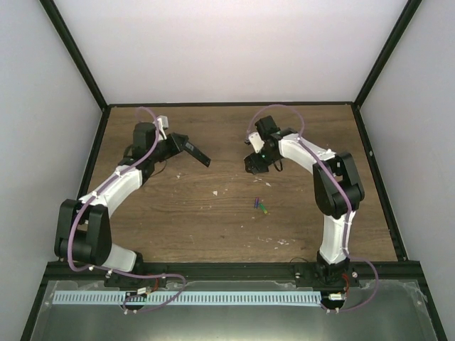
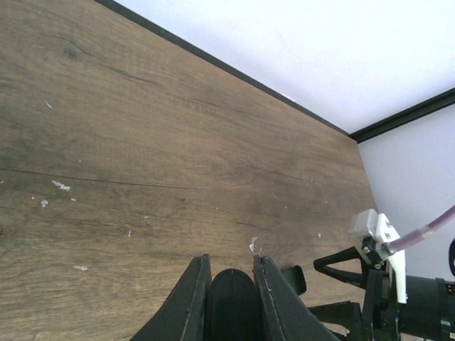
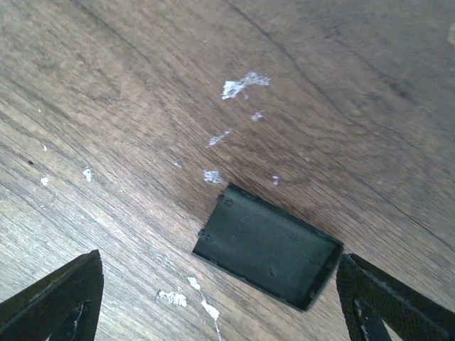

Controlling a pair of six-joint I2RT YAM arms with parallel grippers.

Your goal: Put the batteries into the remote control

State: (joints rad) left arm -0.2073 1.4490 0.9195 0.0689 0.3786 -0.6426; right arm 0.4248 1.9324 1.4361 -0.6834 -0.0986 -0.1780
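Room for moving is widest across the middle of the table (image 1: pixel 213 234), where you have bare wood between the two arms. A black frame rail (image 1: pixel 227 104) runs along the far edge and down both sides, with white walls (image 1: pixel 234 50) rising just behind it. Both wrists sit in the far half, each well inside the rail.

Your left gripper (image 1: pixel 173 145) is clamped on the remote control (image 1: pixel 195 153), a slim black bar that sticks out from the fingers and slants toward the table centre, lifted off the wood. In the left wrist view, its fingers (image 2: pixel 192 298) press against a dark rounded end, and the rest of the bar is cut off by the bottom edge. You cannot see any buttons or a battery bay from either camera.

The batteries (image 1: pixel 257 203) lie on the table near the centre, nearer the right arm. One is blue-purple, with the green one (image 1: pixel 264 209) just beside it. They are too small to tell whether they touch.

Your right gripper (image 1: pixel 257 163) is spread wide and holds nothing. In its wrist view, its fingers (image 3: pixel 64 298) stand far apart, their tips cropped at the lower corners. A small flat black panel (image 3: pixel 269 245) lies on the wood between them, apart from both. Pale flecks (image 3: pixel 242 84) are scattered around it.
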